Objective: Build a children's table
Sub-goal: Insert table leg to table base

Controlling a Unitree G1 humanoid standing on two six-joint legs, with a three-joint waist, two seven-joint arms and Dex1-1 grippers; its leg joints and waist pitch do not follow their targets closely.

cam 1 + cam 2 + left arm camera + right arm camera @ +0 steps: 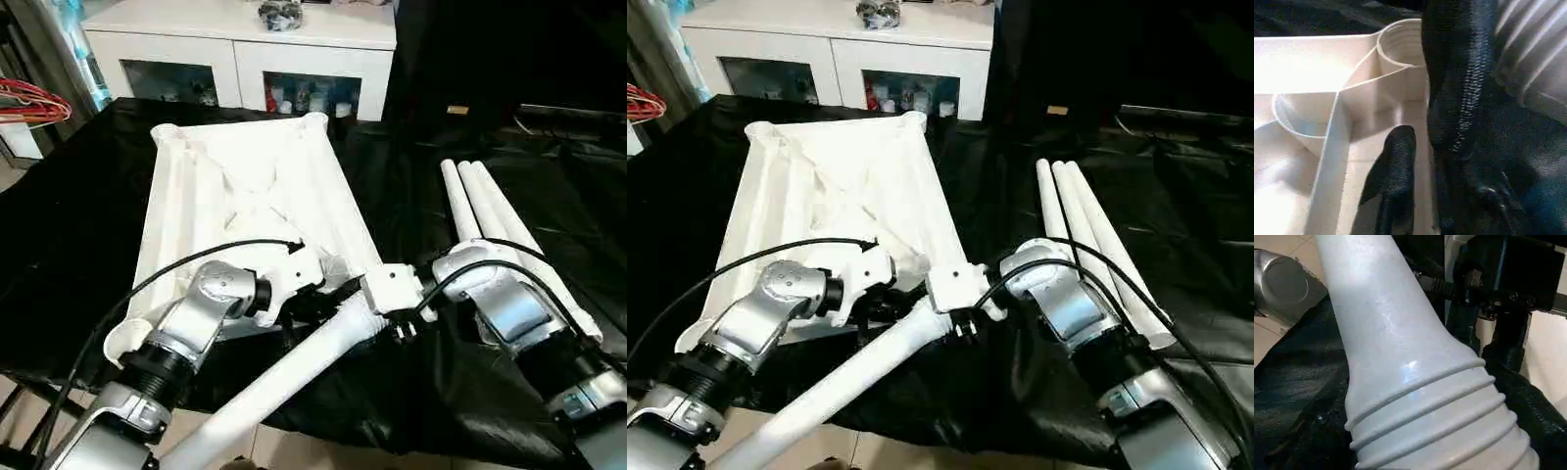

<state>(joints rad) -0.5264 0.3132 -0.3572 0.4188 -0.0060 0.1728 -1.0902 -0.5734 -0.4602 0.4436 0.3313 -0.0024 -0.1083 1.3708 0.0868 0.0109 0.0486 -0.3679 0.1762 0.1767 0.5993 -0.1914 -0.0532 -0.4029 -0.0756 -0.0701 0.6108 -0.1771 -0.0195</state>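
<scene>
The children's table top (245, 186) lies upside down on a black cloth, its ribbed underside facing up. Three white legs (485, 211) lie side by side to its right. A fourth leg (294, 367) slants from the top's near right corner out over the table's front edge. My right gripper (387, 318) is shut on this leg's ringed end (1435, 411). My left gripper (299, 305) straddles the top's edge wall beside a round corner socket (1403, 44). Its black fingers (1396, 166) stand slightly open with the wall between them.
A white cabinet (235, 49) with glass-fronted compartments stands behind the table. Red wire hangers (29, 103) stick in at the far left. The black cloth (69, 225) covers the work surface, and tiled floor (294, 450) shows below its front edge.
</scene>
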